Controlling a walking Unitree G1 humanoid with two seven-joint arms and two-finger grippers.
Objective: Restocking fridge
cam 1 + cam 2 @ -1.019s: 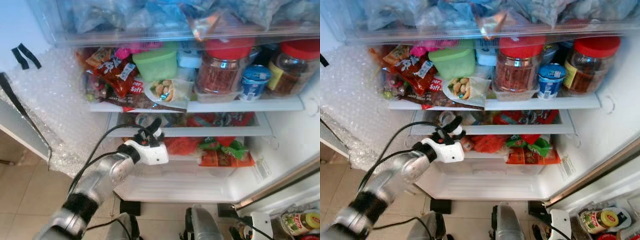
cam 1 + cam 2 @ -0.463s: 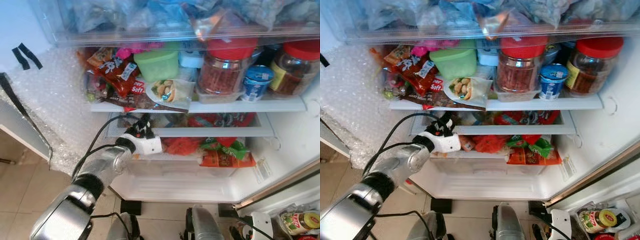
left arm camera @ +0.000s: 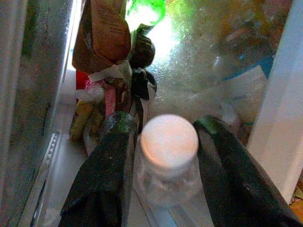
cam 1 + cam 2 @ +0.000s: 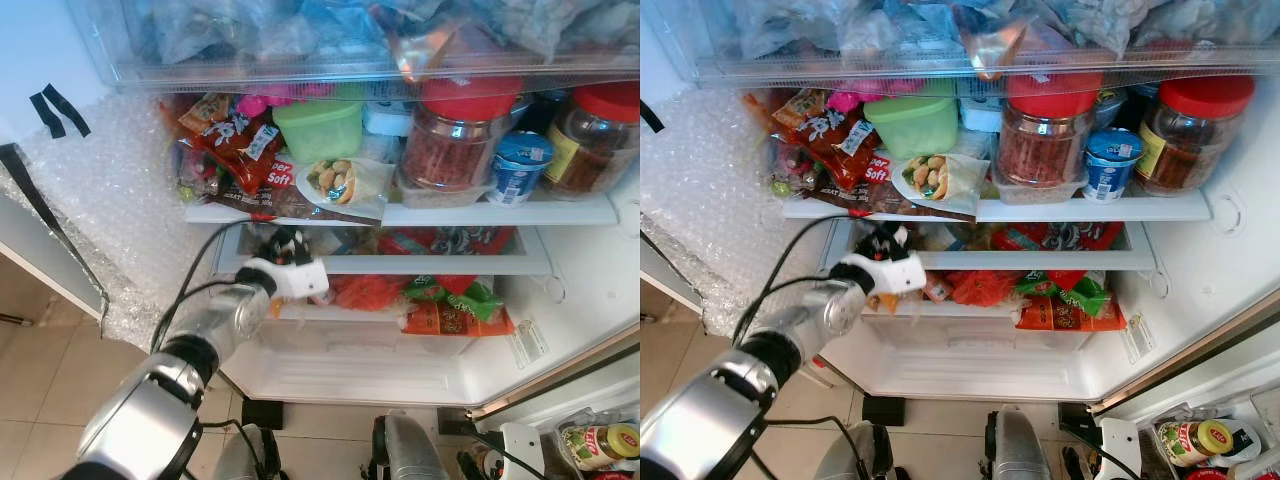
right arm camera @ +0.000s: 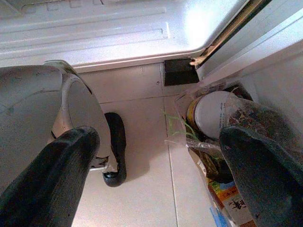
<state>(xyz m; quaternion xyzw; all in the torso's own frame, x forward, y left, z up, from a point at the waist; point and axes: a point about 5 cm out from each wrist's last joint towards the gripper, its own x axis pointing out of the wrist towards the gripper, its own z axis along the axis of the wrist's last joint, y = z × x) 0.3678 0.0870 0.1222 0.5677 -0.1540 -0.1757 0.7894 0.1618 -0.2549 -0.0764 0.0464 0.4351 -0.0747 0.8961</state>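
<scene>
Bottle (image 3: pixel 168 156) | white cap toward wrist camera, long axis along fingers | left pincer (image 3: pixel 163 142) grasping it, inside fridge (image 4: pixel 560 290)

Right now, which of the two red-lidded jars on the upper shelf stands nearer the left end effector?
The jar of reddish contents beside the green tub; the darker jar stands at the far right, beyond the blue-lidded cup. Left end effector reaches beneath that shelf.

"Soft" on a brown snack packet (image 4: pixel 281 172) on the fridge shelf (image 4: pixel 500 213)

Top shelf: 2 red-lidded clear jars (image 4: pixel 447 135) (image 4: pixel 594 140), 1 lime-green plastic tub (image 4: pixel 318 128), 1 blue-lidded yoghurt cup (image 4: pixel 517 164).
</scene>
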